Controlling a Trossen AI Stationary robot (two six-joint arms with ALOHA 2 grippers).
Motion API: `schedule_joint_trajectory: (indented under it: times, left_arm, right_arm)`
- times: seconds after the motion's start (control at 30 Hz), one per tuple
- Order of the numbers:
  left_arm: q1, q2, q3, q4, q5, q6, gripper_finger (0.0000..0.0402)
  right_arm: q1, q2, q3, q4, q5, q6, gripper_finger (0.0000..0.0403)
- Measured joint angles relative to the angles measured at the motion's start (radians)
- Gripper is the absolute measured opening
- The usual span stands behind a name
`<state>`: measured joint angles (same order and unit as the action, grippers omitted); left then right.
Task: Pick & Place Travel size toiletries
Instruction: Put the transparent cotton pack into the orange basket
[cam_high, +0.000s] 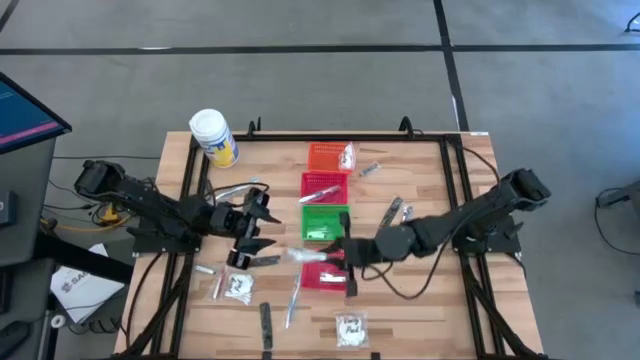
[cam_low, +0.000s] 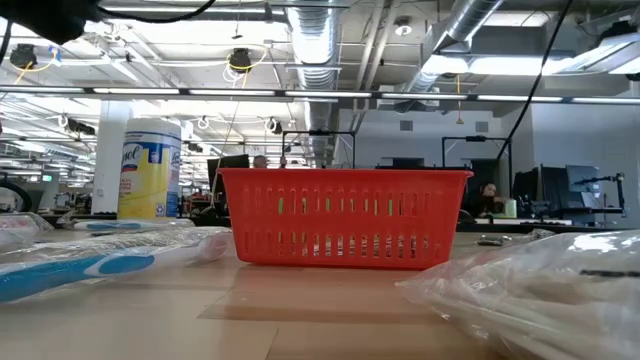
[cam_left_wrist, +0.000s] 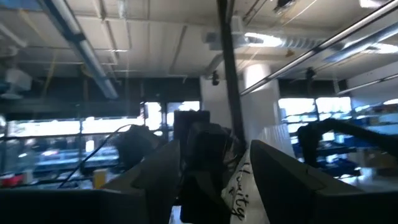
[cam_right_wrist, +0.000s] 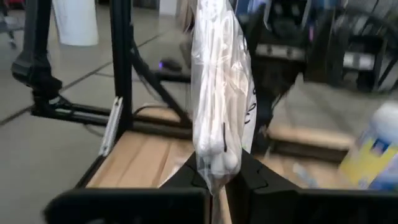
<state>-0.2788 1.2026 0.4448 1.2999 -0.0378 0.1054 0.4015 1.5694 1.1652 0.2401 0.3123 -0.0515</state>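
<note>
Seen from above, a wooden counter (cam_high: 420, 290) carries a row of three small mesh baskets down its middle: an orange basket (cam_high: 325, 156) nearest the far edge, a red basket (cam_high: 324, 186) next, then a green basket (cam_high: 325, 221). A fourth red basket (cam_high: 322, 276) lies closer to the near edge.

The right gripper (cam_high: 345, 251) reaches in from the right edge to the counter's middle, just beside the green basket. Its jaws are clamped on a clear sachet (cam_right_wrist: 214, 93) with white contents, which sticks out towards the left arm.

The left gripper (cam_high: 262, 226) hovers over the left half of the counter, facing the right one, jaws spread apart with nothing between them.

Other toiletries lie scattered near the near edge: a second sachet (cam_high: 238, 288), a third sachet (cam_high: 350, 327), a toothbrush (cam_high: 294, 303) and a dark flat strip (cam_high: 266, 325). A white jar with yellow label (cam_high: 214, 138) stands at the far left corner.
</note>
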Motion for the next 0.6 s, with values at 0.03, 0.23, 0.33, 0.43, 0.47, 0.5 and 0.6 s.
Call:
schedule_joint_trajectory:
  times: [0.03, 0.23, 0.33, 0.43, 0.47, 0.5, 0.6]
  left_arm:
    - [-0.007, 0.000, 0.000, -0.017, -0.039, 0.018, 0.0190]
    - [-0.048, -0.046, 0.068, -0.301, -0.255, 0.088, 0.0190]
    - [-0.079, -0.058, 0.127, -0.486, -0.379, 0.134, 0.0190]
    - [-0.115, -0.058, 0.171, -0.601, -0.474, 0.215, 0.0190]
    - [-0.124, -0.057, 0.181, -0.620, -0.487, 0.241, 0.0190]
    - [-0.130, -0.055, 0.185, -0.626, -0.490, 0.264, 0.0190]
    - [-0.154, -0.053, 0.185, -0.635, -0.492, 0.327, 0.0190]
  right_arm:
    - [-0.015, -0.010, 0.000, -0.040, -0.022, 0.034, 0.0011]
    - [-0.086, -0.061, 0.000, -0.255, -0.151, 0.131, 0.0009]
    - [-0.110, -0.080, -0.018, -0.339, -0.282, 0.124, 0.0009]
    - [-0.127, -0.086, -0.041, -0.353, -0.453, 0.098, 0.0009]
    - [-0.132, -0.086, -0.042, -0.363, -0.521, 0.096, 0.0009]
    - [-0.139, -0.086, -0.042, -0.372, -0.584, 0.091, 0.0009]
    - [-0.154, -0.078, -0.042, -0.364, -0.717, 0.081, 0.0009]
